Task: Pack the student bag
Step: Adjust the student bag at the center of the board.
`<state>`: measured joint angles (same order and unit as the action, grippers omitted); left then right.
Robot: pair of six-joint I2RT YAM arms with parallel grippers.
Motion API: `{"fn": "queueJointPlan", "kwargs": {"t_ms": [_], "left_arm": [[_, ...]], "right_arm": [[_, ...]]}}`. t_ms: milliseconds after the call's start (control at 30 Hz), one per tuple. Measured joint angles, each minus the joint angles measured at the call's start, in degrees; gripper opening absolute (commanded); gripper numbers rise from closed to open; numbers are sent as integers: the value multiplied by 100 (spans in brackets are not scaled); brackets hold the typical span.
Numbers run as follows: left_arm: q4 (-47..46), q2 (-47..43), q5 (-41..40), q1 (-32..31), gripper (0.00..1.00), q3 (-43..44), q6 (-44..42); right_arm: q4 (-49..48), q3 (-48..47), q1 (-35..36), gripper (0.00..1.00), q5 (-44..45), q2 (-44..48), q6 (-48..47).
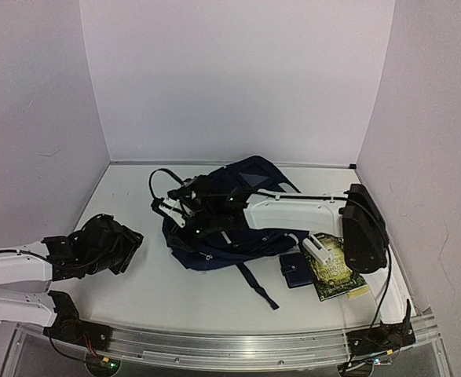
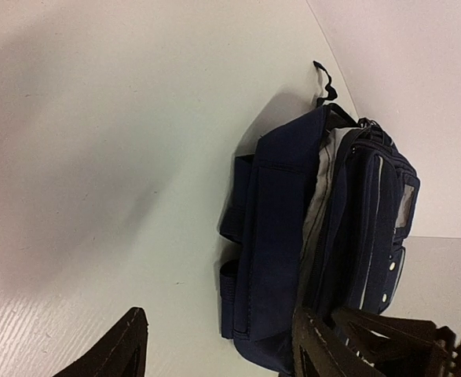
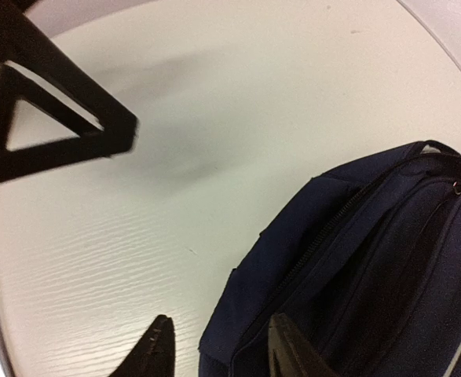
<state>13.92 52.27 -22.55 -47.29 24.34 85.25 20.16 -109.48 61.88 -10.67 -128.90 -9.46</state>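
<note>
White table [image 1: 136, 294], white walls [image 1: 238, 78] on three sides. Your right gripper [image 1: 172, 212], spread, hangs over the left edge of the bag [image 1: 255, 171]. Your left gripper [image 2: 218, 353], also spread, sits well left of it.

navy wallet [image 1: 296, 269] just beside green book [image 1: 338, 275] | white device [image 1: 318, 250] on book

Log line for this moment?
left gripper: open, clear of backpack | right gripper: open over backpack edge | wallet, book: outside backpack

student bag [image 1: 246, 169] | navy backpack, dark straps | lying down | ctr of table [image 1: 136, 290]
</note>
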Motion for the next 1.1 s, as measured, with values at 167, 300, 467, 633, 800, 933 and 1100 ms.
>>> {"fn": "queueJointPlan", "kwargs": {"t_ms": [167,300,467,633,800,933,1100], "left_arm": [[136,-180,-70,7,63,0,35],[165,-263,-122,9,63,0,11],[173,-157,-123,9,64,29,-113],[162,-83,-122,9,65,117,-239],[165,-83,-127,9,65,154,-307],[171,-81,-152,9,65,178,-351],[171,-83,-168,9,66,186,-404]], "right_arm": [[145,-192,-21,34,721,-508,106],[179,-277,-29,38,891,-549,168],[177,-315,-46,44,802,-547,318],[197,-301,-128,40,507,-409,502],[197,-303,-325,35,431,-227,638],[261,-304,-438,34,442,-228,676],[391,-439,-433,34,475,-358,669]]}}
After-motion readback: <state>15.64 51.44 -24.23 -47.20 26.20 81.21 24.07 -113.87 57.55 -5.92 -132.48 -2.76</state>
